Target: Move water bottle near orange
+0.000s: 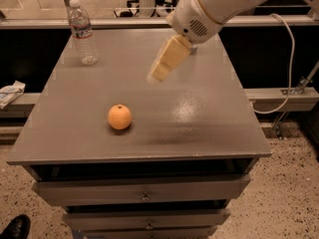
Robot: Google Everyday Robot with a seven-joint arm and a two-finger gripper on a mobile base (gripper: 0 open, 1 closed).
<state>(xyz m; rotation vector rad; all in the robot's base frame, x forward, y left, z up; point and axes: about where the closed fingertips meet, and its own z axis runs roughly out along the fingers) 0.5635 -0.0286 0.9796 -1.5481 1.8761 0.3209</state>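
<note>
Camera view: the water bottle point(82, 34) stands upright at upper left on the grey table point(209, 128), well apart from the orange point(119, 117) left of centre. The gripper point(160, 69) hangs above mid-table at upper centre; released or clenched, I cannot tell. The bottle is likely light, thin-walled and tippy: take its ribbed body gently, below the label

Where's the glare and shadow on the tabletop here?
Camera view: speckled glare patch on the table right of the orange, a dark shadow smudge just in front of it; small shadow under the orange; end effector hangs above mid-table, behind the glare; water bottle stands back left, outside it.
</note>
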